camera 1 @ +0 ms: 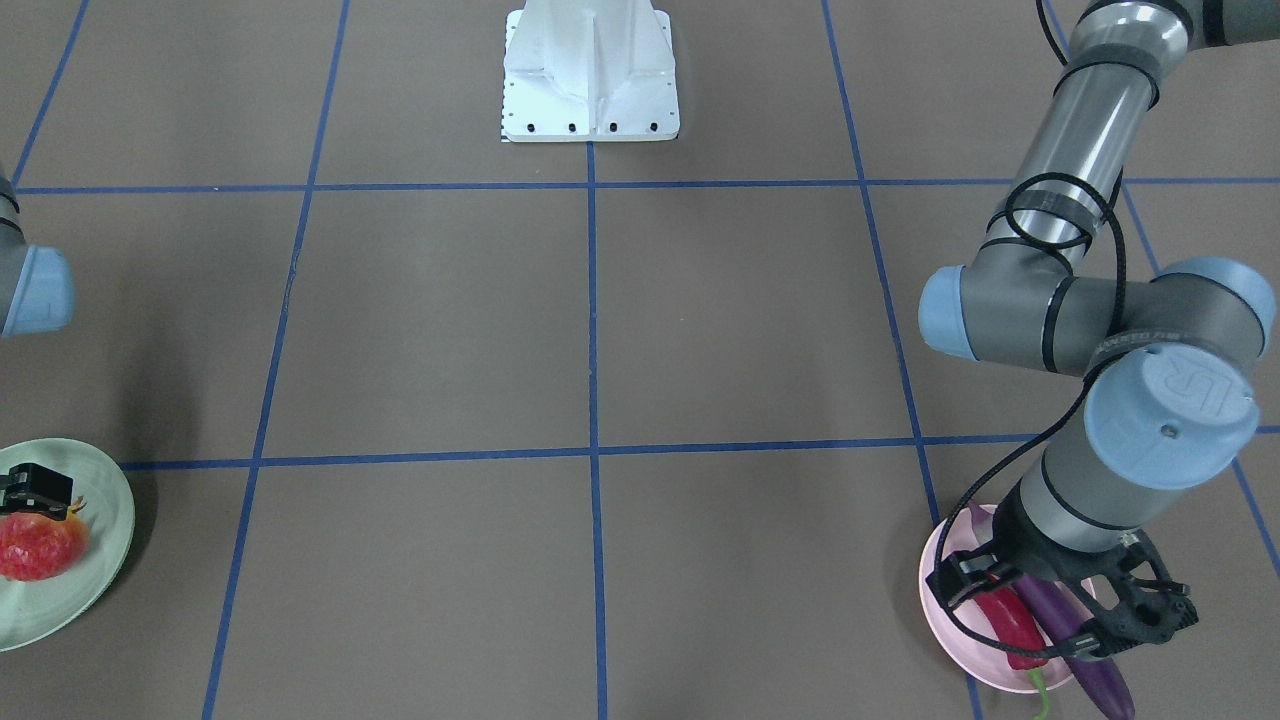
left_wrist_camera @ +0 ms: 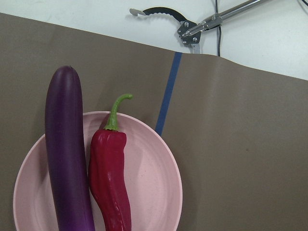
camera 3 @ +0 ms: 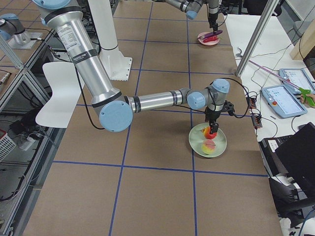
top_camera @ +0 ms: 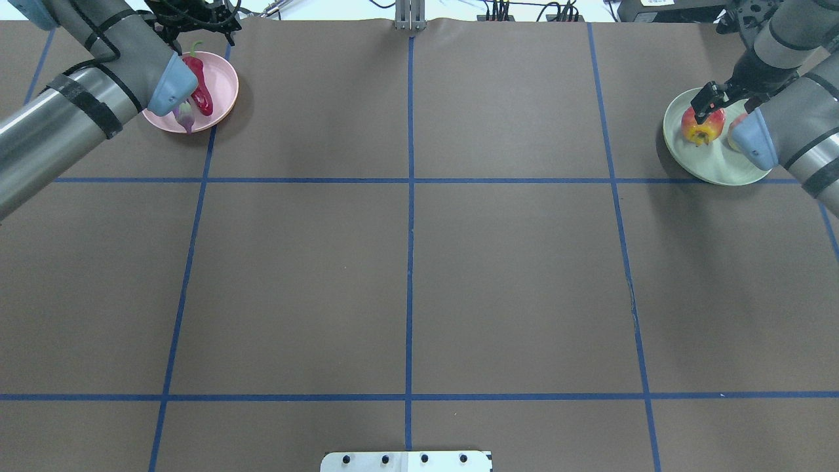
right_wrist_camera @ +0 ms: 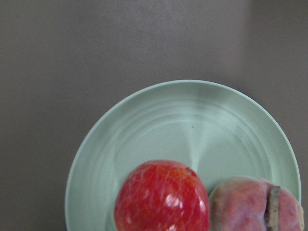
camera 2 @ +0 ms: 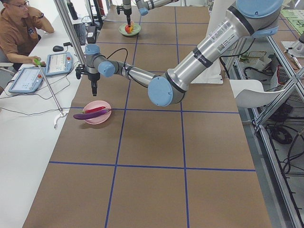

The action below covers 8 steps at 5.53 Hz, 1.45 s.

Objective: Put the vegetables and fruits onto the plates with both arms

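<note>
Lying parallel on pink plate (left_wrist_camera: 154, 187), eggplant (left_wrist_camera: 67, 154) cap toward robot (camera 1: 590, 80), chili (left_wrist_camera: 110, 183) stem away, fingers' spread impossible to tell

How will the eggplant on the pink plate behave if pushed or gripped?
Likely slippery: the eggplant has glossy skin. Probably stiff, since its end overhangs the pink plate rim without drooping. A sideways push may roll it, though the chili lying against it would likely block that side.
</note>
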### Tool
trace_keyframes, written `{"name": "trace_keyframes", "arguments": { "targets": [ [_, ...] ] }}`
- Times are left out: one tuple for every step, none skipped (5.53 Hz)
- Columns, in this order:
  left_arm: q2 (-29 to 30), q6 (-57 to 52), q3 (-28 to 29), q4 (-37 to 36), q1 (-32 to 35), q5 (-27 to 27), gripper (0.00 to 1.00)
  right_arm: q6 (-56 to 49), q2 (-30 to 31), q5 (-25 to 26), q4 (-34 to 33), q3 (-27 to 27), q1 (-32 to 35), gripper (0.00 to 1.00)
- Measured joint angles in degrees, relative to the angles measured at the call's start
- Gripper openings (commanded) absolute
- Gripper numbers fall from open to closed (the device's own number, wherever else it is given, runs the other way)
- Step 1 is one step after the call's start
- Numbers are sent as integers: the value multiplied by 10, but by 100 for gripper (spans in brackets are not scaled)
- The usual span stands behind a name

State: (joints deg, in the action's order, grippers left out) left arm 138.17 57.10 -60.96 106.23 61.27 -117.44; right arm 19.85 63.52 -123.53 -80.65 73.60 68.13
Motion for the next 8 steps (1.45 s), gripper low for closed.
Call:
{"name": "trace_keyframes", "arguments": {
  "targets": [
    [-10, -25, -25, -12, 7, -6, 100, 4, 0, -24, -1, 14, 23, 100],
    [-35, -95, -66, -35, 29, -23, 100, 2, 2, -60, -3, 24, 61, 100],
    [-77, -178, -120, -66, 62, -52, 100, -1, 12, -92, -5, 36, 103, 100],
    [-144, -249, -191, -88, 95, -80, 100, -2, 37, -109, -7, 63, 132, 100],
    [-221, -300, -260, -94, 118, -97, 100, -2, 81, -119, -6, 108, 149, 100],
    [-288, -327, -304, -92, 140, -127, 100, -3, 133, -133, -3, 156, 160, 100],
    [-331, -334, -323, -90, 163, -157, 100, -1, 182, -144, 0, 196, 168, 100],
    [-365, -336, -335, -90, 179, -168, 100, 2, 220, -144, 1, 218, 170, 100]
  ]
}}
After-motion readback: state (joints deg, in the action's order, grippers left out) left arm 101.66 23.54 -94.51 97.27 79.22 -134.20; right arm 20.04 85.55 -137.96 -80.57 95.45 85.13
